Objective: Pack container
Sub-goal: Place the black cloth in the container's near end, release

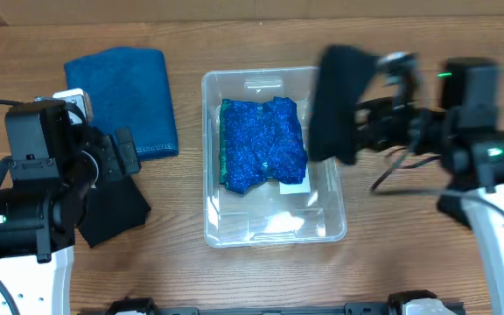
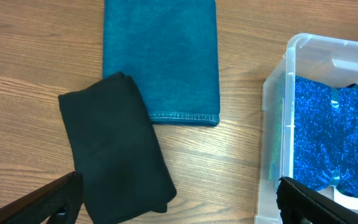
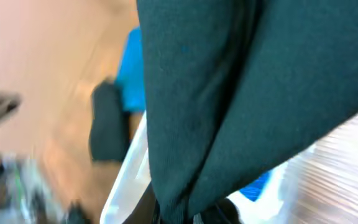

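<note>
The clear plastic container (image 1: 210,229) sits mid-table with a bright blue sparkly cloth (image 1: 262,143) inside; it also shows at the right of the left wrist view (image 2: 272,143). My right gripper (image 1: 367,114) is shut on a dark cloth (image 1: 333,103) and holds it hanging over the container's right rim; that cloth fills the right wrist view (image 3: 241,93). My left gripper (image 2: 179,208) is open and empty, above the wood between a dark folded cloth (image 2: 114,146) and the container. A teal folded cloth (image 1: 125,92) lies at the far left.
The dark folded cloth (image 1: 112,210) lies under the left arm near the front left. The left arm's body (image 1: 38,175) stands at the left edge, the right arm's body (image 1: 488,149) at the right.
</note>
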You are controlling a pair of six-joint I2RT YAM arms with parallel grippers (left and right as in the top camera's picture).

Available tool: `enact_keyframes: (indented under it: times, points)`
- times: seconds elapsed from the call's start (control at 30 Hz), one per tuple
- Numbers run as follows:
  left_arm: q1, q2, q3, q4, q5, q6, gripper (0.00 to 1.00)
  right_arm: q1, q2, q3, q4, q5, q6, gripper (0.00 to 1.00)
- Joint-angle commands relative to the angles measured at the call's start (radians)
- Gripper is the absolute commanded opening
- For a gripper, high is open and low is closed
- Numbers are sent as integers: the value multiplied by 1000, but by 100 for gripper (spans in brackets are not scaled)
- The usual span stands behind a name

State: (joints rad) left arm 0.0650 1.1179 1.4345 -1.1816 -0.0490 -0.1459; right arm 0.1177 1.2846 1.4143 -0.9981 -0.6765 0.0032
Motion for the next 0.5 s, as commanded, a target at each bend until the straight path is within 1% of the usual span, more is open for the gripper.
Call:
enact_keyframes:
  times: [0.0,0.07,0.17,0.27,0.37,0.43,0.47]
  points:
    - [-3,1,19,2,-3,19,100,272,29,20,-70,275,-290,4]
    - [-3,1,19,2,-3,19,100,383,91,20,-129,340,-440,4]
    - [-3,1,19,-1,-3,19,100,474,237,19,-224,346,-725,4]
    - [-3,1,18,0,-3,19,100,523,390,13,-334,346,-897,4]
    - [-3,1,18,0,-3,19,100,523,499,11,-351,340,-925,4]
    - [-3,1,18,0,-3,19,100,523,528,11,-351,340,-929,4]
    - [-3,1,18,0,-3,19,100,523,533,12,-335,356,-941,17]
